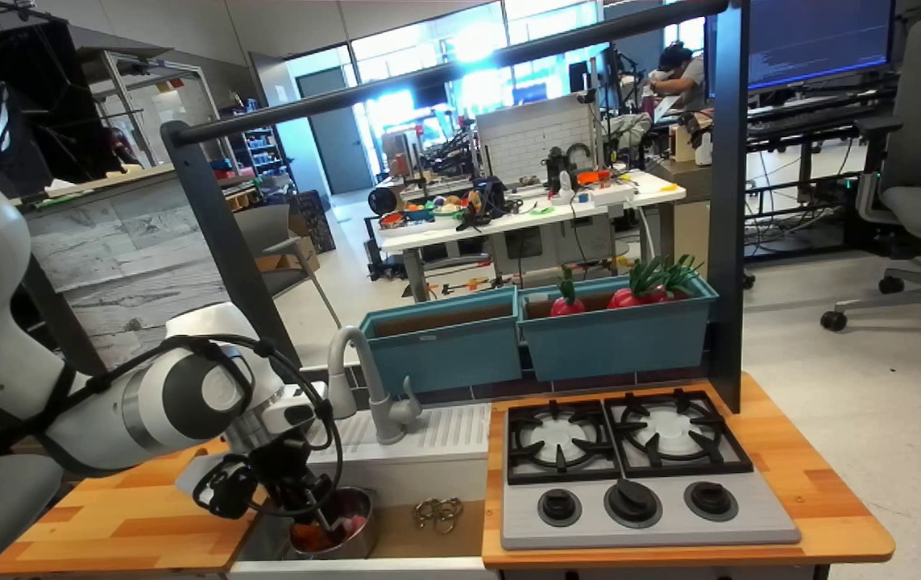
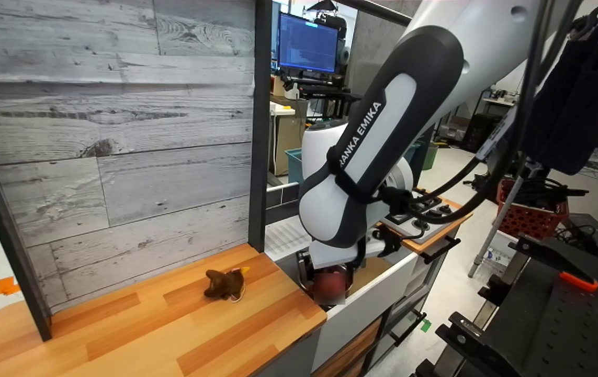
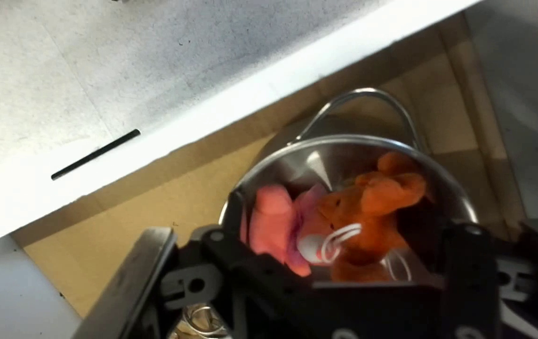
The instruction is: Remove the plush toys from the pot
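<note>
Brown plush toy (image 2: 224,284) lies out on the wooden counter (image 2: 142,335), seen in an exterior view, well apart from the pot (image 3: 344,150); judged to be one removal completed. Outstanding: an orange plush toy (image 3: 374,207) and a pink plush toy (image 3: 272,219), both shown in the wrist view lying inside the metal pot, which stands in the sink basin (image 1: 428,479). Whether a further toy lies between or beneath these two cannot be determined. On this evidence the task is rated part done, with at least two removals remaining. Claw (image 3: 337,217) condition: fingers spread apart within the pot's rim, no secured hold on any toy evident. By the wrist view, both toys lie between the fingers: the pink one just beside one finger, contact not confirmed; the orange one nearer the middle, with a dark gap between it and the opposite finger.
</note>
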Motion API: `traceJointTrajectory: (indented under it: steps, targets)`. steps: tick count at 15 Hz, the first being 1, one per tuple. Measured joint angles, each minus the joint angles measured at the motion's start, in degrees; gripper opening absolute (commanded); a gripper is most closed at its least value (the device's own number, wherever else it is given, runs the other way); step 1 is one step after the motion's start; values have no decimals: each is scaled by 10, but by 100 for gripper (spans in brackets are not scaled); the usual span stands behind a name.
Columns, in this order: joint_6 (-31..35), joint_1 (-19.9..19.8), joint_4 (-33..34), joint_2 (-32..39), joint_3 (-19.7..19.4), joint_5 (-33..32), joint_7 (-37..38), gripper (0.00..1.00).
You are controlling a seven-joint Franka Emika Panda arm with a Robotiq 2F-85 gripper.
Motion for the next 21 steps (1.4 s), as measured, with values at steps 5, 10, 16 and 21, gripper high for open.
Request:
traceJointTrajectory:
  steps: [5,10,16,21]
  targets:
    - [-40,-4,1,0,4,0,12,12]
    - [-45,-17,4,0,19,1,15,0]
    - [-21,-27,-5,-26,37,1,5,1]
    - [84,-25,-91,-128,59,0,-33,1]
